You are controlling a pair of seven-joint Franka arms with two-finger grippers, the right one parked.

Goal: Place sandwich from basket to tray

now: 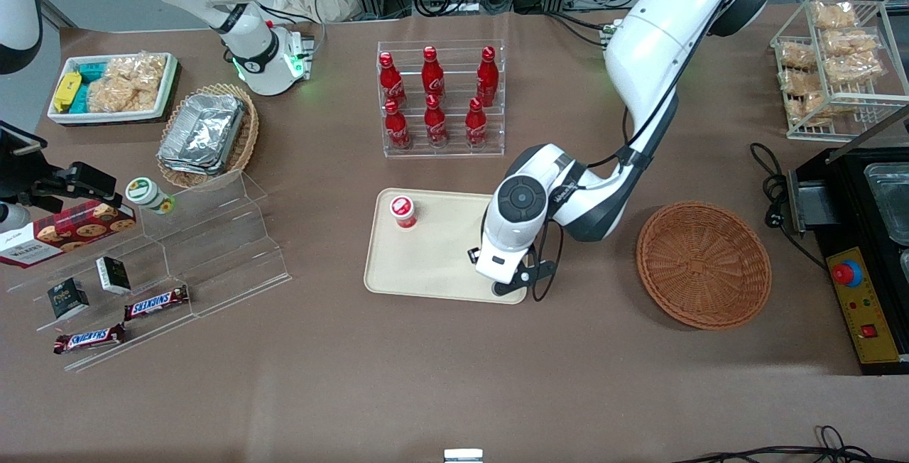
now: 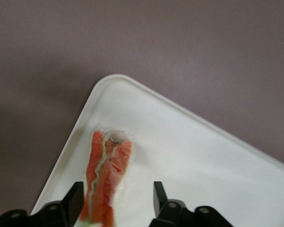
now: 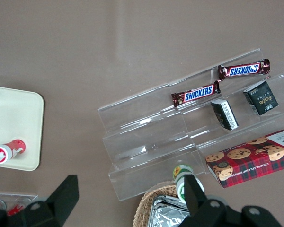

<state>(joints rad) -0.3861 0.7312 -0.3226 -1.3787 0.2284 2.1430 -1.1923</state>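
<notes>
Brown tabletop is seen around the tray (image 2: 189, 156), where the sandwich (image 2: 104, 177) should be left flat between the gripper (image 2: 116, 201)'s parted fingers (image 2: 75, 198).

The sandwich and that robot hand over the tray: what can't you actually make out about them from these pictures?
- Front view: the sandwich is hidden entirely by the working arm's wrist, which sits over the tray corner.
- Front view: the hand itself is covered by the same wrist.
- Left wrist view: the sandwich's end nearest the camera is cut off by the picture edge.
- Left wrist view: the open fingers flank the sandwich; whether one touches it is unclear.
</notes>
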